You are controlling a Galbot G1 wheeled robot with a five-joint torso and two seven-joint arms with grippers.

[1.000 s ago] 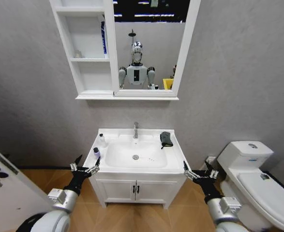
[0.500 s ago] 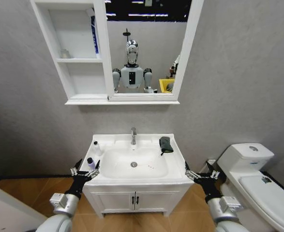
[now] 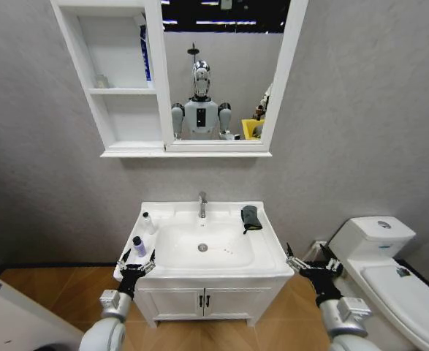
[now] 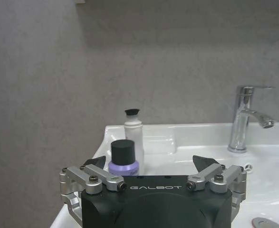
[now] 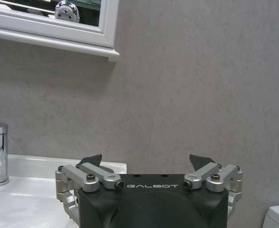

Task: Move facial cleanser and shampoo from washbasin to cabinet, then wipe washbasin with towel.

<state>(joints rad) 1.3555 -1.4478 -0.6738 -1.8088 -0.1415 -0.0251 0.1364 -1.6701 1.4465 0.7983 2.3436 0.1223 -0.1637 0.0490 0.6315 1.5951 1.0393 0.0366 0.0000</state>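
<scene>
Left hand (image 3: pixel 137 257), fingers spread wide, hovers by the purple bottle (image 3: pixel 139 246) at the washbasin (image 3: pixel 269 252); right hand (image 3: pixel 313 264) waits, equally wide.

Left arm: reaches forward and up from the lower edge of the head view toward the front left corner of the white rectangular ceramic washbasin (image 3: pixel 269 248).
Left end effector (image 3: pixel 137 259): black body with silver finger links, fingers spread apart with nothing between them, held just at that corner.
Right arm: raised likewise, off the washbasin's front right corner.
Right end effector (image 3: pixel 313 265): fingers spread wide, nothing held, just beside that corner and clear of the rim.
</scene>
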